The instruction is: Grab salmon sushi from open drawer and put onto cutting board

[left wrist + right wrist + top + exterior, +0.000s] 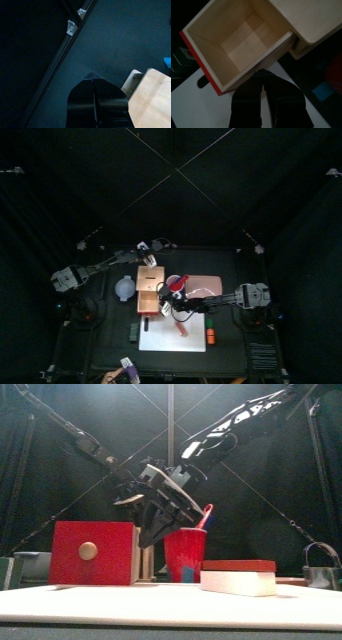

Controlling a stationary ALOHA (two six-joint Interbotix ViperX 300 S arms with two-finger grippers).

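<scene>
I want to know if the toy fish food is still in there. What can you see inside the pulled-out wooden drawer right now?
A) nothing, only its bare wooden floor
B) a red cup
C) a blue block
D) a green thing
A: the right wrist view looks straight down into the drawer, and only its pale wooden floor and walls show, with no piece lying inside.

The left gripper is rising from the lower edge with its black jaws pressed together to a point over the dark table. Just beside it, a pale wooden box is showing a corner, and a metal frame bar with two small brackets is running diagonally across.
</scene>
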